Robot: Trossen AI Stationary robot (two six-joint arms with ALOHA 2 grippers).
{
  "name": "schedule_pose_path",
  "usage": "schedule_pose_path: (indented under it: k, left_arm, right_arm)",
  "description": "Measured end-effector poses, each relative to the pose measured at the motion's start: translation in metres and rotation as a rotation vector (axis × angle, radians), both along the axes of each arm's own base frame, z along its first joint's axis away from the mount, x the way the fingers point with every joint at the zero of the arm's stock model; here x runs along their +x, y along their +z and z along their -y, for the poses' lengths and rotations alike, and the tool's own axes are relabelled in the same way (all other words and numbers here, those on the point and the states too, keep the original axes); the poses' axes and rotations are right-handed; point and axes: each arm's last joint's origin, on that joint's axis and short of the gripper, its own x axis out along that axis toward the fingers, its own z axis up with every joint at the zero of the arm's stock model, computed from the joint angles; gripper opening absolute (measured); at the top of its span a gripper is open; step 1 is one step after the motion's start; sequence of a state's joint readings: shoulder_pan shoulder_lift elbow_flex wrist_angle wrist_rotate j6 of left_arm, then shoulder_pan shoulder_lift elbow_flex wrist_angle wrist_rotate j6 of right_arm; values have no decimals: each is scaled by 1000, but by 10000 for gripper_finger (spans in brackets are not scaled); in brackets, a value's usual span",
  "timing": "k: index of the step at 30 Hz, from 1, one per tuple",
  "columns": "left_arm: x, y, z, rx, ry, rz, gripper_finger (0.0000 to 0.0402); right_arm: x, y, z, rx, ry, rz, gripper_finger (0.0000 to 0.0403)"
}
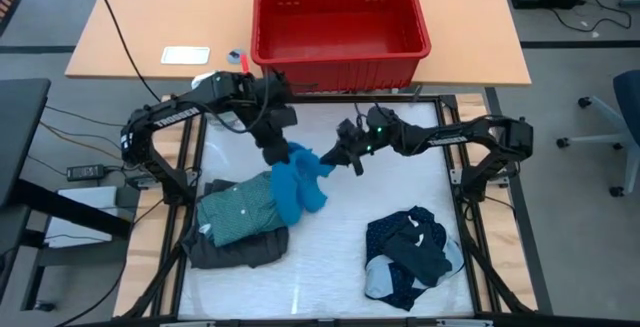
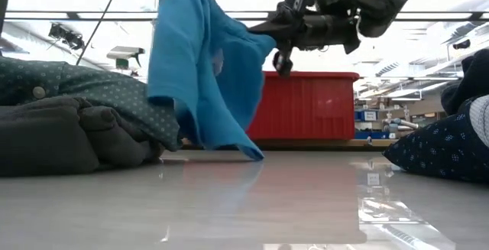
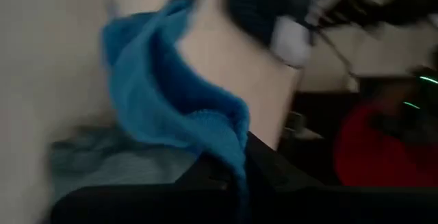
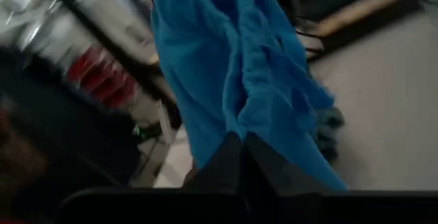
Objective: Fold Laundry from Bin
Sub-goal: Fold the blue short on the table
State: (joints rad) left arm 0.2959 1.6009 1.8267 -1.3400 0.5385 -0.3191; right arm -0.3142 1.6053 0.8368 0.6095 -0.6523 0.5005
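Two dark robot arms meet over the middle of a white desk [image 1: 330, 267], and between them we see a bright blue garment [image 1: 298, 182] lifted off the surface. The left hand [image 1: 277, 154] is clenched on the top edge of the blue piece; in its wrist view the cloth [image 3: 171, 114] drapes straight over the dark fingers. The right hand [image 1: 352, 160] is just beside it, clenched on the other side of the same cloth; its wrist view shows the blue fabric [image 4: 233, 87] bunched between its fingers. From desk height, the blue garment [image 2: 199, 66] hangs in long folds with its lowest corner touching the desk, and the right hand [image 2: 284, 60] pinches a fold high up.

We use the blue garment as our landmark. Behind it, on a wooden table past the desk's far edge, stands the red bin [image 1: 340, 22]; no clothing shows in the part of its floor that we can see. On the left arm's side of the blue piece, touching it, lies a teal dotted shirt [image 1: 235, 212], roughly folded, on top of a dark grey piece [image 1: 235, 250]. Well apart on the right arm's side, near the front of the desk, lies a loose heap of navy dotted cloth [image 1: 412, 252] with a pale blue piece [image 1: 380, 279] under its front edge.
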Motion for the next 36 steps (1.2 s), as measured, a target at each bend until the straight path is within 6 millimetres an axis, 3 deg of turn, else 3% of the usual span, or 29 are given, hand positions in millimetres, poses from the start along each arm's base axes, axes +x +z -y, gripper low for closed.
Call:
schedule_pose_path:
  k: [8,12,17,22,26,31,36]
  left_arm:
    - [-6,-3,-27,200,336,-118,13]
    - [17,-2,-33,313,445,7,13]
    - [49,-8,-28,318,366,153,14]
    - [50,-18,-34,346,279,106,14]
    - [44,-21,-35,185,162,88,14]
    - [45,-13,-11,-64,-33,172,14]
    - [55,-5,11,13,-61,233,14]
  right_arm:
    - [-48,45,25,156,-381,-101,5]
    - [-62,64,23,275,-426,-62,3]
    - [-71,69,10,293,-436,-119,2]
    - [-95,66,8,209,-507,-276,2]
    - [-117,71,2,260,-375,-340,2]
    - [-138,94,-19,364,-167,-266,0]
    - [-154,107,-33,416,-118,-237,0]
